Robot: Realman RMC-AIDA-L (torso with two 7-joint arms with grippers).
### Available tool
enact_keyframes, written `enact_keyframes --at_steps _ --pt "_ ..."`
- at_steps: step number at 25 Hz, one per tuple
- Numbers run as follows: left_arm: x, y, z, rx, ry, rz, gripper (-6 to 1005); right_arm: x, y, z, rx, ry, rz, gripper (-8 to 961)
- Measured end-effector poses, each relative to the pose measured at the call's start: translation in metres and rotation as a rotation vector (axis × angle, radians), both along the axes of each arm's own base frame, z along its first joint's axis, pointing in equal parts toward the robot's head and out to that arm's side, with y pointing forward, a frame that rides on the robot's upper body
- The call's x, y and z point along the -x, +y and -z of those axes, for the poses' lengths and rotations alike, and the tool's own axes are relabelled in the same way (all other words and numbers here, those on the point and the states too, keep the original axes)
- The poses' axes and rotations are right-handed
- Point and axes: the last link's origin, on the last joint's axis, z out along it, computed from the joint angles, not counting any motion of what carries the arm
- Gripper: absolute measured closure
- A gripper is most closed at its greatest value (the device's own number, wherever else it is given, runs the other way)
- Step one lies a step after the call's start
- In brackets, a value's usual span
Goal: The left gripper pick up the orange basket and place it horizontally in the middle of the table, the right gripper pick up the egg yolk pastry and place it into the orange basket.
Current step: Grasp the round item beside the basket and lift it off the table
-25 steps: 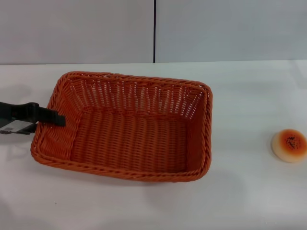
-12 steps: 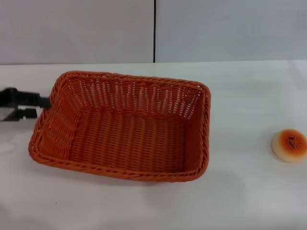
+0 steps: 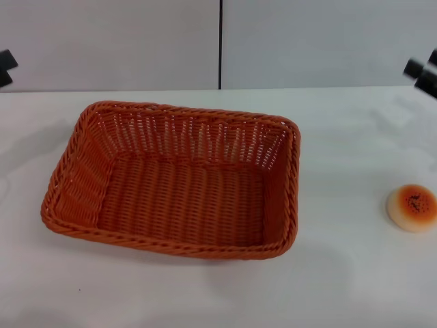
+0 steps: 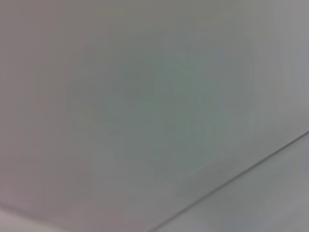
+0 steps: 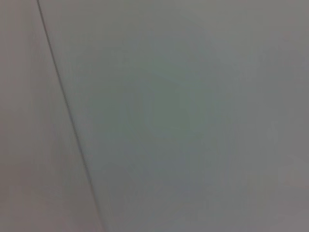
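Orange basket (image 3: 174, 184): mid-table (image 3: 341, 287), empty
Egg yolk pastry (image 3: 411, 208): well right, untouched
Left gripper (image 3: 5, 67), right gripper (image 3: 425, 74): at edges, grip state unreadable

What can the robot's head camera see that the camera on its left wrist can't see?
Only the head view shows the orange basket sitting empty on the table, the egg yolk pastry out on the table to the basket's right, the left end effector at the far left edge and the right end effector at the far right edge. Only the left wrist view shows nothing extra: just a plain grey surface with a thin dark line. Both show plain grey surface crossed by a dark line.
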Motion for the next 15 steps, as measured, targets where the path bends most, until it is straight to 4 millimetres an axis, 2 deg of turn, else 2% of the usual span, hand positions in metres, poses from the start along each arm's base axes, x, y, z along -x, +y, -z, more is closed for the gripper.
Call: enact_keyframes --at_steps 5,9,12,15 --pt "0.009 -0.008 0.006 -0.129 0.041 0.066 422 0.011 0.008 -0.029 0.217 -0.138 0.146 397" --pt "0.014 -0.012 0.01 -0.174 0.085 0.086 422 0.027 0.011 -0.054 0.398 -0.296 0.323 399" --pt "0.015 -0.013 0.012 -0.191 0.102 0.093 422 0.039 0.01 -0.059 0.553 -0.369 0.436 401" --pt "0.018 -0.014 0.018 -0.221 0.136 0.095 422 0.051 0.008 -0.055 0.677 -0.412 0.475 403"
